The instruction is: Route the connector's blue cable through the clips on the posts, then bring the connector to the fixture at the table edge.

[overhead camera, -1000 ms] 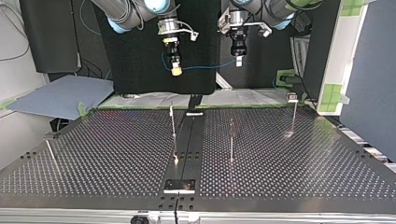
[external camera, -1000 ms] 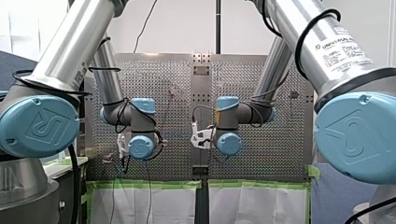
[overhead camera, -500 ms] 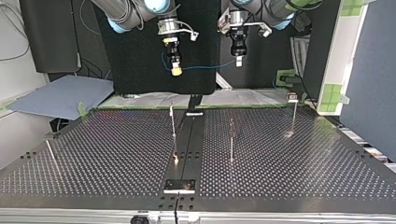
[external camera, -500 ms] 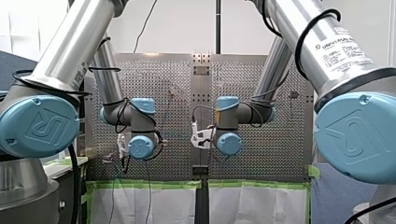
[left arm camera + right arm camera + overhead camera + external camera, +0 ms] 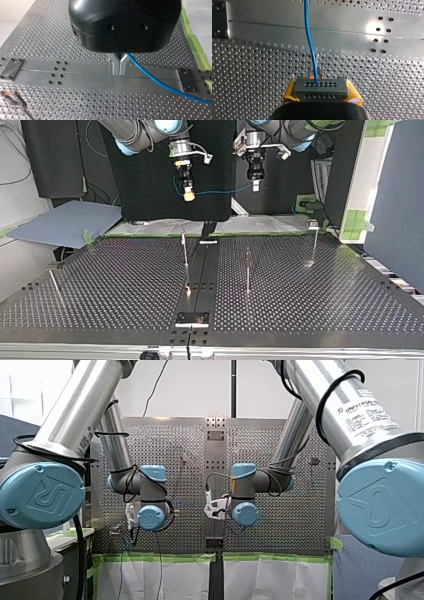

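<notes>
Connector point(image 5: 321, 88): clamped between right gripper point(image 5: 321, 94) yellow pads
Blue cable point(image 5: 160, 83): pinched by left gripper point(image 5: 119, 68), fingers together
Height: both well above table point(image 5: 100, 285)

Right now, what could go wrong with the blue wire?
My left tool pinches the thin blue cable between narrow metal fingers; it might slip out. The cable hangs well above the posts, so lowering it could miss the small clips. A hard tug might pull the connector from my right tool.
</notes>
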